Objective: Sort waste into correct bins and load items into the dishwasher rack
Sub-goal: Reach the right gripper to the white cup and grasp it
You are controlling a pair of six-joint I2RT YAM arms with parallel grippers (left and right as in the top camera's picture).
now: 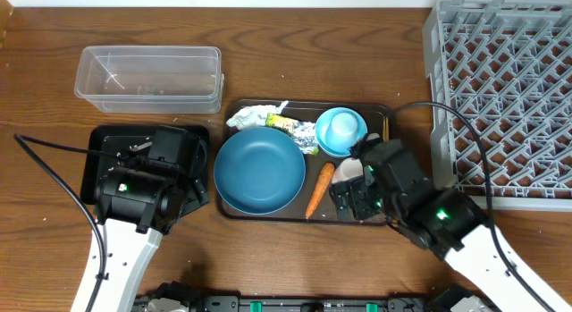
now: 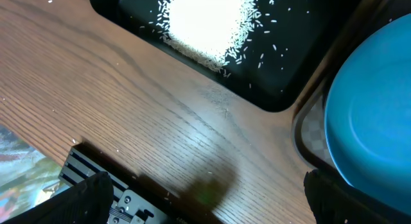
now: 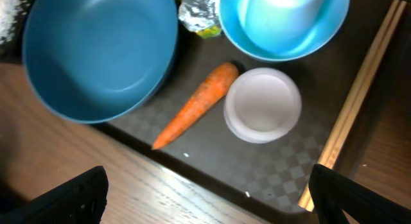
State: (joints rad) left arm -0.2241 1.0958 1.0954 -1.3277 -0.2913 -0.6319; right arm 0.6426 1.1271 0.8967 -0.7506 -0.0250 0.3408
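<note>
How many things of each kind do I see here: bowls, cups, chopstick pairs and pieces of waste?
Bowls: 2, a large dark-blue round bowl and a small light-blue round bowl
Cups: 2, a small white cup and a light-blue cup
Chopstick pairs: 1, thin wooden chopsticks
Waste: 4, a heap of white rice, a small orange carrot, crumpled white paper, a crinkled silver foil wrapper
Total: 9

On the serving tray (image 3: 270, 176): one dark-blue bowl (image 3: 96, 51), one light-blue bowl (image 3: 282, 47), one carrot (image 3: 196, 105), two cups (image 3: 262, 104), apparently two chopsticks (image 3: 352, 105).
</note>
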